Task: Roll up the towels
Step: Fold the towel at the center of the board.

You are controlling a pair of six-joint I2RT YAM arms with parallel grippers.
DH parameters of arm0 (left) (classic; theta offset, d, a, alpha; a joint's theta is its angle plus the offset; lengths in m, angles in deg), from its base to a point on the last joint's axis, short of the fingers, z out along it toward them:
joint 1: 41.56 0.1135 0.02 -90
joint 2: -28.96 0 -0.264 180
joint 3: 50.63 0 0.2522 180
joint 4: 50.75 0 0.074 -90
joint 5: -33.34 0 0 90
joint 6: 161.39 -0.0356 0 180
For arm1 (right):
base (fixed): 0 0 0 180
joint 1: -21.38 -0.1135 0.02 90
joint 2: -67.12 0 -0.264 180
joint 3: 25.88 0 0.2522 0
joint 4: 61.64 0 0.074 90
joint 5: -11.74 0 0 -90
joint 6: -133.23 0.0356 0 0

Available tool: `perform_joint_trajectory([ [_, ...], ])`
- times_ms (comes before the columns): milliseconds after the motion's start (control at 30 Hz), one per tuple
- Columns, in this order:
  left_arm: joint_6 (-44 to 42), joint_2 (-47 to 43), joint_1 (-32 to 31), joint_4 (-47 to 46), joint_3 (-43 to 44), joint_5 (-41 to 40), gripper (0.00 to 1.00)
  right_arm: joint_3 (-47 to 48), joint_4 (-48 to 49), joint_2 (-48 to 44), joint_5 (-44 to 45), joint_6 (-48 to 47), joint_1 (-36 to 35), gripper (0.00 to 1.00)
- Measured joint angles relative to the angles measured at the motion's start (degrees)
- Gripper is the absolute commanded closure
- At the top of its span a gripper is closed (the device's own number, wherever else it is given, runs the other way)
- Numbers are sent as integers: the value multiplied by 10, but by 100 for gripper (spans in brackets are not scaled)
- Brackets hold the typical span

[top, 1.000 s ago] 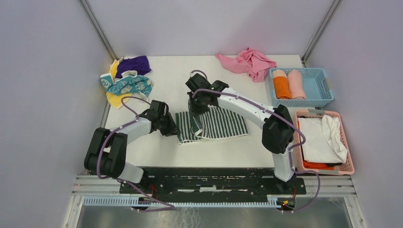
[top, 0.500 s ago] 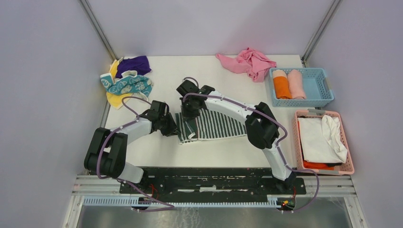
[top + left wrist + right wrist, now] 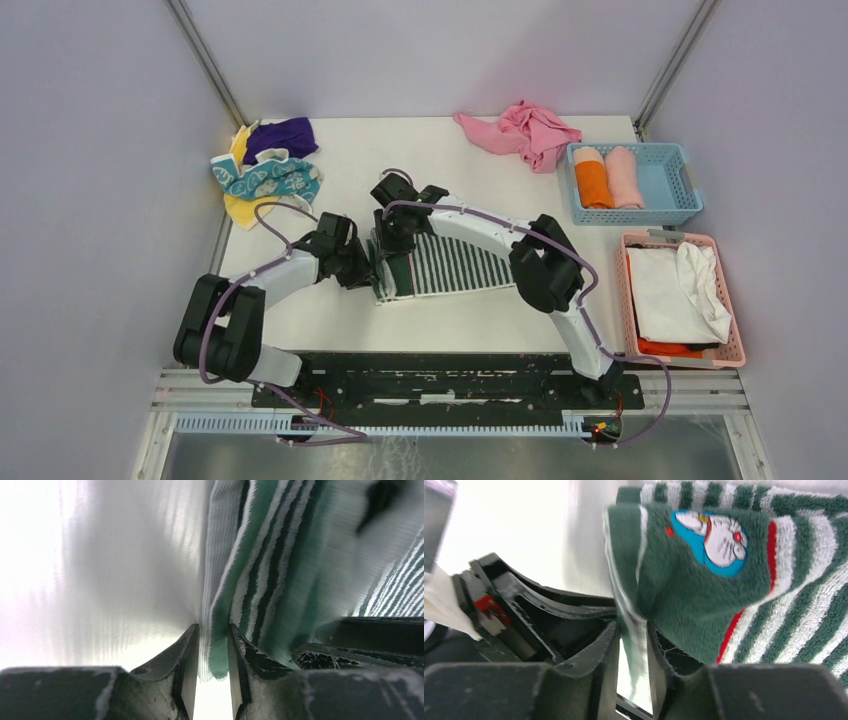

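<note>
At the near middle of the surface (image 3: 300, 315), the striped towel (image 3: 455, 265) lies flat with both claws opening at its left end. The left claw (image 3: 368, 272) is opening at the towel's edge, where it sat a second ago. The right claw (image 3: 392, 240), also opening, has swung leftward from mid-towel, drawing the turned-over flap to that end until it nearly meets its partner. Both wrist views show fabric between the fingers. The shift suggests the first turn of the roll is only now being formed, and most of the towel is still unrolled. Beyond, at right, a pink basket (image 3: 622, 290) holds folded cloths and a blue basket (image 3: 660, 185) holds two finished rolls (image 3: 608, 178). A pink cloth (image 3: 520, 130) and a mixed pile (image 3: 265, 170) wait at the far edge.
</note>
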Motion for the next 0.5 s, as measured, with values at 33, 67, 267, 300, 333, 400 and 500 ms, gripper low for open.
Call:
perform_joint_trajectory([
  [33, 0, -5, 0, 7, 0, -8, 58, -7, 5, -3, -3, -4, 0, 60],
  [67, 0, -10, 0, 16, 0, -16, 55, -22, 12, -10, -5, -9, 1, 58],
  [267, 0, -65, 0, 71, 0, -70, 43, -146, 34, -139, -15, -48, 25, 52],
  [300, 0, -76, 0, 81, 1, -77, 42, -169, 40, -168, -16, -53, 36, 52],
  [333, 0, -89, 0, 93, 2, -88, 41, -194, 51, -198, -18, -59, 49, 52],
  [400, 0, -109, -1, 115, 9, -104, 40, -250, 76, -261, -27, -67, 86, 52],
  [500, 1, -138, -14, 150, 35, -131, 40, -329, 112, -330, -39, -81, 150, 51],
])
